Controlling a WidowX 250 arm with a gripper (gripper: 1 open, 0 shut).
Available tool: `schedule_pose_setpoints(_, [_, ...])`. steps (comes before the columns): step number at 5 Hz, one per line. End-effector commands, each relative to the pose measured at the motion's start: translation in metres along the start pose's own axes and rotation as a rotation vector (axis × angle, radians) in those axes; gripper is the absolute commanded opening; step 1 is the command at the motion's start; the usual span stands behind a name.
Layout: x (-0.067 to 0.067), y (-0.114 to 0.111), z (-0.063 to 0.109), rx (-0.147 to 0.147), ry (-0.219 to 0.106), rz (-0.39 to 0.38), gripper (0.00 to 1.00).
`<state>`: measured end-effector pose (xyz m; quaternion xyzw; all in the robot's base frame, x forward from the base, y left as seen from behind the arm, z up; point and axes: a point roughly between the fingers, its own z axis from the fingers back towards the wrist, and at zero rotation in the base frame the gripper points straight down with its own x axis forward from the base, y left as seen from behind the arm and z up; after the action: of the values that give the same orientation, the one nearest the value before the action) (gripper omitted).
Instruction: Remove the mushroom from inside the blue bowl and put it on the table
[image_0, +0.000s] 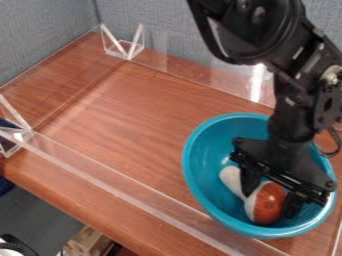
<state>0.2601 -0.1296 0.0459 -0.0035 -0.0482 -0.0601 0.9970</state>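
Observation:
The blue bowl (195, 168) stands on the table (120, 110) at the front right. Inside it the mushroom (271, 205) lies on its side, reddish-brown cap toward the front and white stem toward the left. My black gripper (279, 190) reaches straight down into the bowl. Its two fingers are drawn in against the sides of the mushroom's cap. A little of the mushroom is hidden behind the fingers.
Low clear acrylic walls (94, 172) edge the wooden top, with clear triangular brackets at the back (123, 42) and at the left (11, 135). The bowl sits close to the front wall. Bare wood spreads across the left and middle.

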Motion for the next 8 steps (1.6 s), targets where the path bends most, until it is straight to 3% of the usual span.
schedule_pose_setpoints(1, [0.005,0.000,0.008,-0.003,-0.030,-0.008,0.00])
schedule_pose_setpoints(4, [0.008,0.010,0.044,0.011,-0.088,0.005,0.00])
schedule_pose_setpoints(5, [0.011,0.024,0.074,0.019,-0.141,0.039,0.00])
schedule_pose_setpoints(6, [0.013,0.058,0.108,0.038,-0.199,0.115,0.00])
schedule_pose_setpoints(7, [0.010,0.104,0.124,0.055,-0.210,0.221,0.00])
schedule_pose_setpoints(8, [0.003,0.137,0.120,0.075,-0.188,0.272,0.00])
